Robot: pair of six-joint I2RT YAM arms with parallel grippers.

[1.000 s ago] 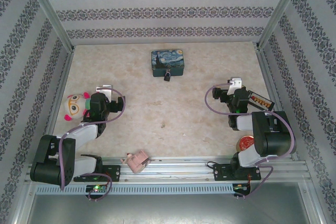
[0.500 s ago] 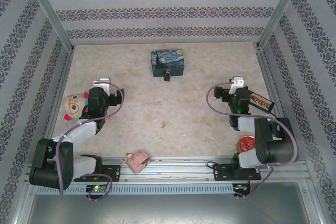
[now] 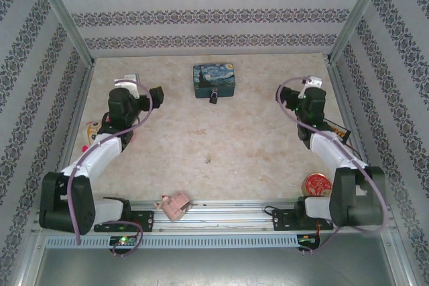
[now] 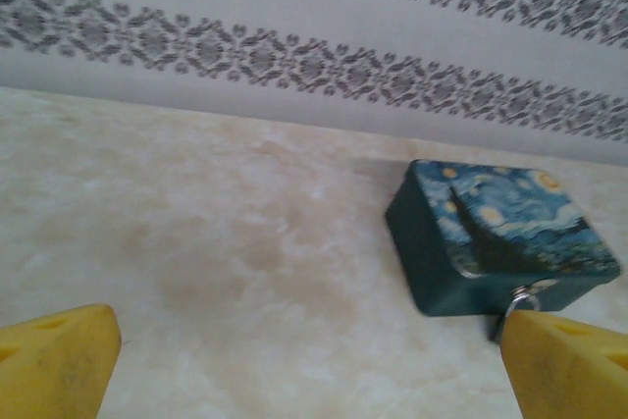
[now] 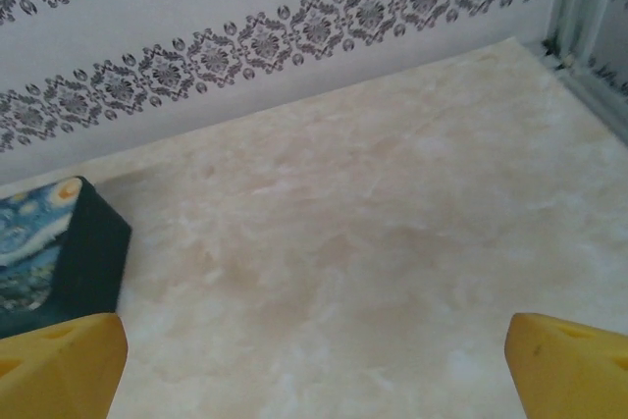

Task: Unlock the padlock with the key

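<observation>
While the overhead camera looks down, one blue painted tin [image 3: 215, 78] sits near the back wall, and one tiny dark padlock [image 3: 213, 98] touches its front face. One plush toy [image 3: 89, 136] lies by the left arm [image 3: 100, 155], one red disc [image 3: 316, 183] by the right arm [image 3: 333, 150].

Left wrist camera now: left gripper [image 4: 312, 365] spread wide, two yellow fingertips [image 4: 54, 360] well apart, the padlock's silvery loop peeking beside the right-hand tip.

Right wrist camera: right gripper [image 5: 314, 365] spread too, bare table [image 5: 343, 242] between its two tips.
</observation>
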